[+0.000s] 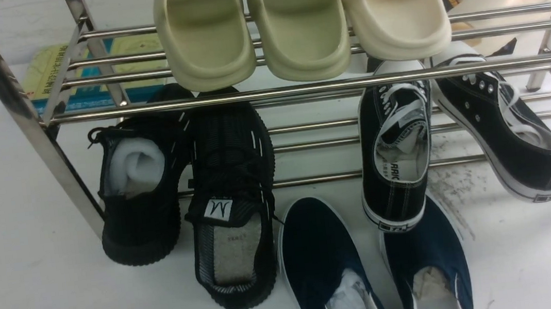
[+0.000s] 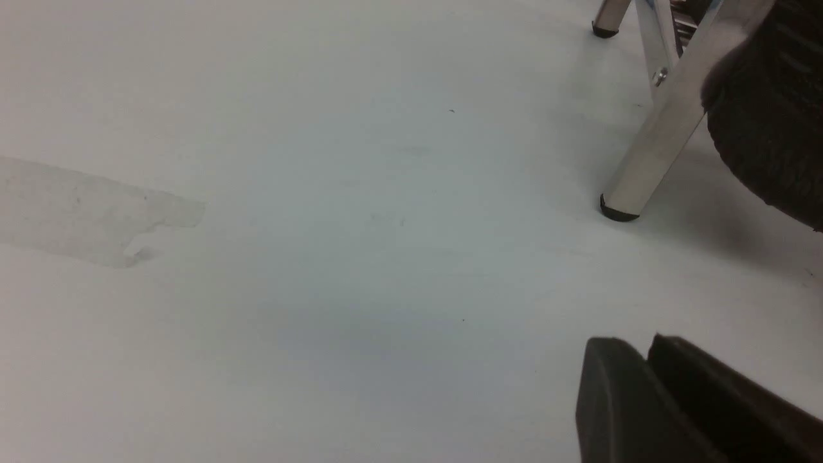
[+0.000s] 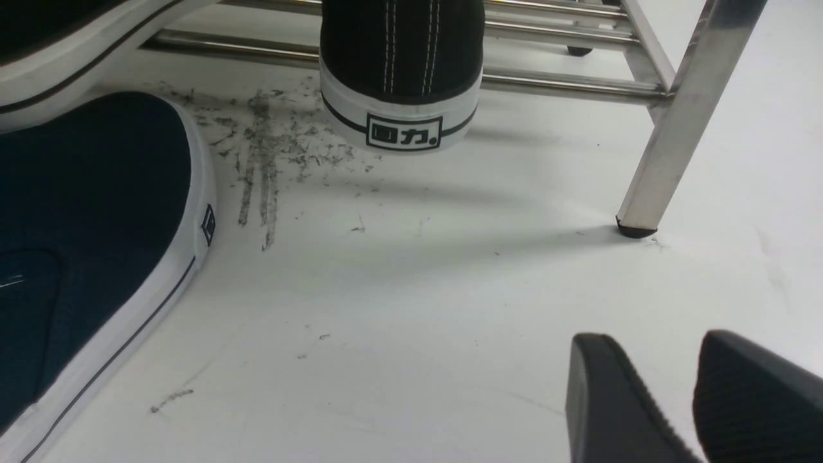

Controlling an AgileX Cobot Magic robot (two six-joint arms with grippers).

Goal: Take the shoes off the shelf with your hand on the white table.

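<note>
The two navy-blue slip-on shoes lie on the white table (image 1: pixel 21 287) in front of the shelf (image 1: pixel 299 89), toes toward it: the left shoe (image 1: pixel 318 258) and the right shoe (image 1: pixel 427 256). Both have white paper inside. Neither hand shows in the front view. In the right wrist view my right gripper (image 3: pixel 643 347) is open and empty, low over the table, off to the side of a navy shoe (image 3: pixel 83 225). My left gripper (image 2: pixel 646 350) is shut on nothing above bare table, short of a shelf leg (image 2: pixel 649 141).
Two black knit sneakers (image 1: pixel 139 190) (image 1: pixel 231 196) and two black canvas sneakers with white laces (image 1: pixel 396 146) (image 1: pixel 506 133) hang off the lower tier. Beige slides (image 1: pixel 299 22) sit on the top tier. Dark scuff streaks (image 3: pixel 263 148) mark the table near a shelf leg (image 3: pixel 681 116).
</note>
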